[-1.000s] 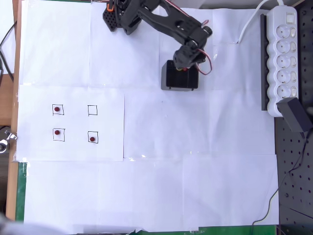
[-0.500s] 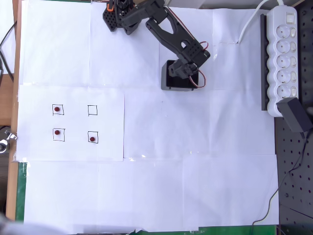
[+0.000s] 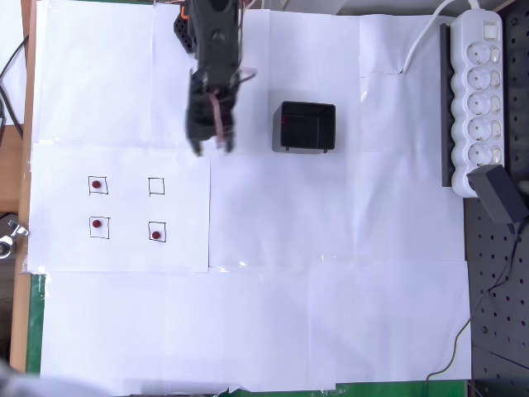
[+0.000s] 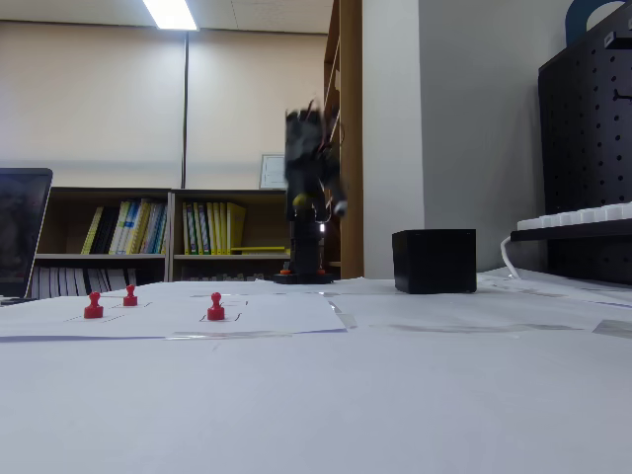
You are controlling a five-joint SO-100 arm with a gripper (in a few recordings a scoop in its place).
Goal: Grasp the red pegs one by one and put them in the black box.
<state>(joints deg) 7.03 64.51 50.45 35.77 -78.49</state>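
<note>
On the sheet with drawn squares at the left of the overhead view sit three red pegs, one at the upper left, one at the lower left and one at the lower right; the upper right square holds nothing. In the fixed view the same three pegs stand upright as small red knobs. Inside the black box a faint red speck shows against the left inner wall, too small and dark for me to name. My pincer hangs above and to the right of the pegs, well apart from them, and to the left of the box with bare paper between. It is smeared by motion blur in both views, so I cannot tell whether the jaws are parted or closed, nor whether anything sits between them. In the fixed view my arm is a dark blur standing left of the box. The surface is covered in taped white paper sheets. A white power strip and a black adapter lie along the right edge. Behind the surface stands a bookshelf with books, under a ceiling light.
</note>
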